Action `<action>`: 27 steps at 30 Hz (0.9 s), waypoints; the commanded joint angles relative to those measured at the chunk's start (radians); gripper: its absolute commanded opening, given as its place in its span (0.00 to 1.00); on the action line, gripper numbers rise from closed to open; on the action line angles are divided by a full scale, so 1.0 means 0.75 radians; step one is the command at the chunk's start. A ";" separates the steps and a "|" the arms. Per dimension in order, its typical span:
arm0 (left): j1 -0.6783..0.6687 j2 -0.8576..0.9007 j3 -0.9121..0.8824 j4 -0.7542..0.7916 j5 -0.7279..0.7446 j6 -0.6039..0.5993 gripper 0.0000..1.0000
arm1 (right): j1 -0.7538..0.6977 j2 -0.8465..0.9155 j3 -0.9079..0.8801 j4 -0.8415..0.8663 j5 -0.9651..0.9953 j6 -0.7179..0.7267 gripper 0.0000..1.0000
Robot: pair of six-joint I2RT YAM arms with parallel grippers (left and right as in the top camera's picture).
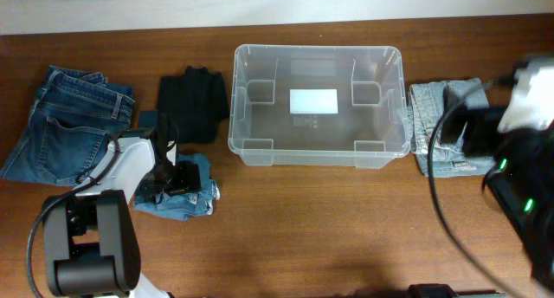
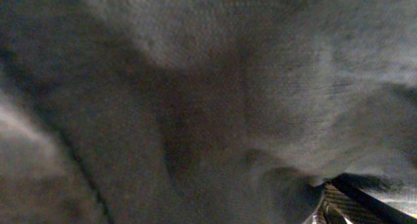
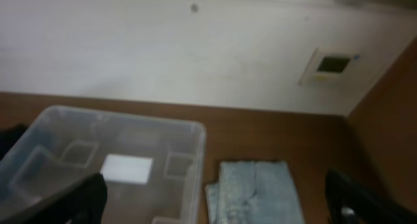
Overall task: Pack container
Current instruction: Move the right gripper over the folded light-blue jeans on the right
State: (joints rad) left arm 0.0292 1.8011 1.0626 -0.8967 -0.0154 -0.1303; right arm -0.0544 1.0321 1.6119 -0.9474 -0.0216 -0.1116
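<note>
Crumpled denim garment: pale blue-grey cloth pressed up against the left wrist lens, filling nearly all of that view. A sliver of table shows at the lower right corner.

Item 1, the container. Clear plastic bin, upright at the back middle of the table, white label on its base, nothing inside. It lies ahead and to the left of the right fingers, and ahead and to the right of the left fingers, well apart from them.

Item 2, crumpled denim garment (as above). It lies directly under the left gripper, near the bin's front left corner and not touching it. The left fingers are partly covered by arm and cloth, but they are open and have not closed on it.

Item 3, black folded garment. Just beyond the left fingers, beside the bin's left wall.

Item 4, dark blue jeans. Loosely folded, further out to the left of the left fingers.

Item 5, folded pale denim. Just beside the bin's right wall, ahead of the right gripper. That gripper's fingers are spread wide with nothing between them.

Status, as a judgement: packing is at its very start. None of the four garments is in the bin and all remain to be loaded. The first pickup looks to be under way at Item 2.
</note>
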 commanded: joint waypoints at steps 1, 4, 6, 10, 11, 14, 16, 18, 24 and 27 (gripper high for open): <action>-0.004 0.032 0.003 -0.001 -0.009 0.017 0.99 | -0.212 0.166 0.192 -0.080 -0.293 -0.057 0.99; -0.004 0.032 0.003 -0.001 -0.009 0.017 1.00 | -0.428 0.290 0.262 -0.104 -0.562 -0.055 0.99; -0.004 0.032 0.003 -0.001 -0.009 0.017 0.99 | -0.589 0.373 0.271 -0.094 -0.760 -0.055 0.99; -0.004 0.032 0.003 -0.001 -0.009 0.017 0.99 | -0.816 0.538 0.270 -0.094 -0.863 -0.055 0.98; -0.004 0.032 0.003 -0.001 -0.009 0.017 0.99 | -0.841 0.572 0.270 -0.095 -0.864 -0.055 0.98; -0.004 0.032 0.003 -0.001 -0.009 0.017 0.99 | -0.895 0.674 0.270 -0.100 -0.864 -0.038 0.98; -0.004 0.032 0.003 -0.001 -0.009 0.017 0.99 | -0.910 0.747 0.270 -0.106 -0.864 -0.036 0.98; -0.004 0.032 0.003 -0.001 -0.009 0.017 0.99 | -0.916 0.820 0.270 -0.110 -0.863 -0.036 0.98; -0.004 0.032 0.003 -0.001 -0.009 0.017 0.99 | -0.916 1.056 0.270 -0.119 -0.859 -0.036 0.98; -0.004 0.032 0.003 -0.001 -0.009 0.017 0.99 | -0.917 1.159 0.270 -0.152 -0.853 -0.036 0.98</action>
State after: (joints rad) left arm 0.0292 1.8011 1.0626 -0.8967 -0.0158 -0.1303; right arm -0.7372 1.8351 1.8008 -1.0447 -0.6415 -0.1341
